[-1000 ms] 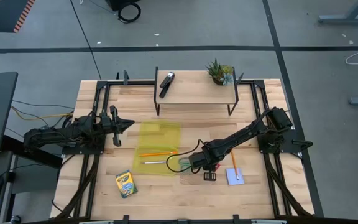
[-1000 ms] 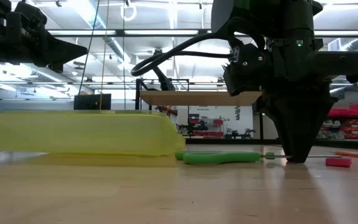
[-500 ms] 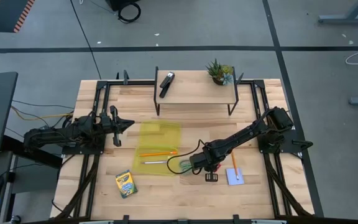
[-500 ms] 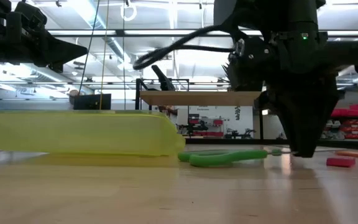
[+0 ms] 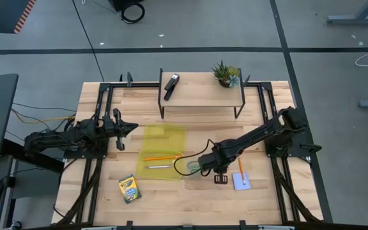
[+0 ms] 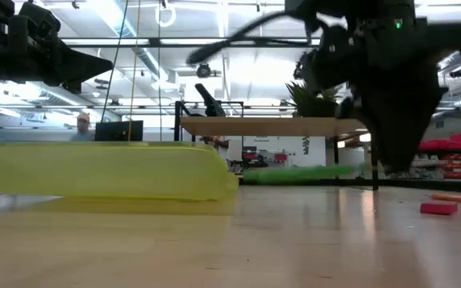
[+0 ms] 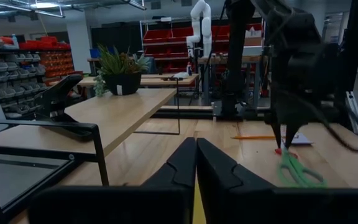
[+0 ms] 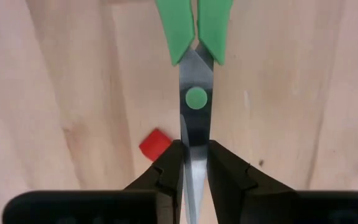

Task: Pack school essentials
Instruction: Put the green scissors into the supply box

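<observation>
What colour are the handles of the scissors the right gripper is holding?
Green. The scissors show best in the right wrist view, blades pinched in the right gripper.

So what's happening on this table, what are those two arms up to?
The right gripper is shut on the blades of the green-handled scissors and holds them lifted off the wooden table, just beside the yellow pouch. An orange pen already lies on or in that pouch. The yellow pencil, pale blue notepad, small red piece and crayon box lie on the table unpacked. The left gripper waits shut at the table's left side.
</observation>
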